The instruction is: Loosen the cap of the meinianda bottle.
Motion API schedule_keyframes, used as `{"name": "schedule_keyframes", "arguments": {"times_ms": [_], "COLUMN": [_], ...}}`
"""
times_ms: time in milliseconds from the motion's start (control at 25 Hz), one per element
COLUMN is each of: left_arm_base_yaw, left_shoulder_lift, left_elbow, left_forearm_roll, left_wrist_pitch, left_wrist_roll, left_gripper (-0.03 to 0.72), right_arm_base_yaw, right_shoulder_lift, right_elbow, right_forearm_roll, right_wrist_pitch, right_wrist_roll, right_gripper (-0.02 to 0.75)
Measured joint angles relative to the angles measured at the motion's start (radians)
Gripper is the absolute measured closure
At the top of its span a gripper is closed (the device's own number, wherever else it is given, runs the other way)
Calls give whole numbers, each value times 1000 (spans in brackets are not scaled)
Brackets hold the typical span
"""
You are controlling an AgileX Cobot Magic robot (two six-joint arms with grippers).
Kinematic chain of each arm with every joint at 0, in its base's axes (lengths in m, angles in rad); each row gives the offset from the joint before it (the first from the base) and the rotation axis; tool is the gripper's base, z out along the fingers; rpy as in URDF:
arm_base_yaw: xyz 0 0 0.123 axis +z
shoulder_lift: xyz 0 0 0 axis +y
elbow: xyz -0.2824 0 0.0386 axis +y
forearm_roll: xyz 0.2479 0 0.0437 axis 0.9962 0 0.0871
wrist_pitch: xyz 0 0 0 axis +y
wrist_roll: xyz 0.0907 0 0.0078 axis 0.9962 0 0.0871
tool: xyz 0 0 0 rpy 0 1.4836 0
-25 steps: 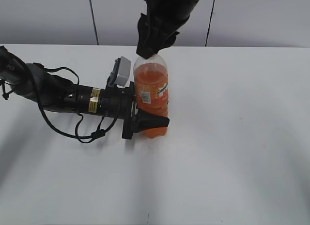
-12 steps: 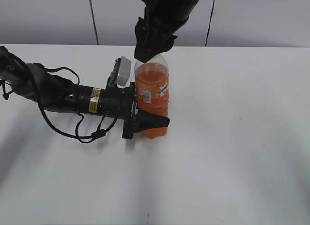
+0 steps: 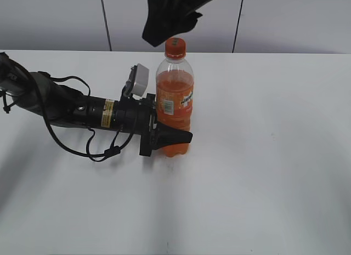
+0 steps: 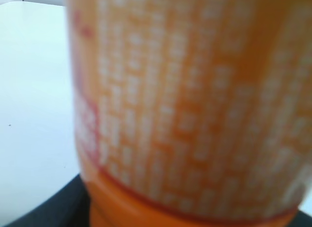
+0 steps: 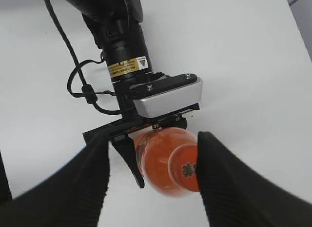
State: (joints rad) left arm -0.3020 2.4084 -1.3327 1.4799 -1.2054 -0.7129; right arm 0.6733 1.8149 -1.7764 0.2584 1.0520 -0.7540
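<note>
The meinianda bottle (image 3: 174,101) stands upright on the white table, full of orange soda. My left gripper (image 3: 176,133) lies low along the table and is shut on the bottle's lower body; one dark finger (image 3: 174,137) crosses its front. The left wrist view is filled by the blurred orange label (image 4: 195,114). The orange cap (image 3: 175,47) sits bare on the neck. My right gripper (image 3: 167,29) hangs open just above and behind it. From the right wrist, the cap (image 5: 183,163) shows between the spread fingers (image 5: 92,180), its right edge hidden by the other finger.
The left arm (image 3: 66,107), with looping black cables, stretches across the table's left half. Its grey wrist camera box (image 5: 168,97) sits close to the bottle's shoulder. The table (image 3: 263,173) is white, with a grey wall behind.
The right gripper has opened and lifted off the cap, which now shows. The bottle stands a little straighter. The left gripper has kept its hold.
</note>
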Motion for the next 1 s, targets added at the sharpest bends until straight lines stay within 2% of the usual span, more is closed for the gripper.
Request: {"name": "schedule_keyframes", "arguments": {"times_ms": [240, 320, 440, 600, 800, 1000], "left_arm_base_yaw": [0, 0, 0, 0, 0, 0], "left_shoulder_lift": [0, 0, 0, 0, 0, 0], "left_elbow": [0, 0, 0, 0, 0, 0], "left_forearm_roll": [0, 0, 0, 0, 0, 0], "left_wrist_pitch": [1, 1, 1, 1, 1, 1], "left_wrist_roll": [-1, -1, -1, -1, -1, -1], "left_gripper": [278, 278, 278, 279, 279, 279], "right_arm_base_yaw": [0, 0, 0, 0, 0, 0], "right_shoulder_lift": [-34, -36, -37, -37, -37, -30], "right_elbow": [0, 0, 0, 0, 0, 0], "right_forearm_roll": [5, 5, 2, -12, -138, -203], "right_wrist_pitch": [-2, -2, 16, 25, 3, -8], "right_wrist_roll": [40, 109, 246, 578, 919, 1051], "right_gripper": [310, 310, 310, 310, 310, 310]}}
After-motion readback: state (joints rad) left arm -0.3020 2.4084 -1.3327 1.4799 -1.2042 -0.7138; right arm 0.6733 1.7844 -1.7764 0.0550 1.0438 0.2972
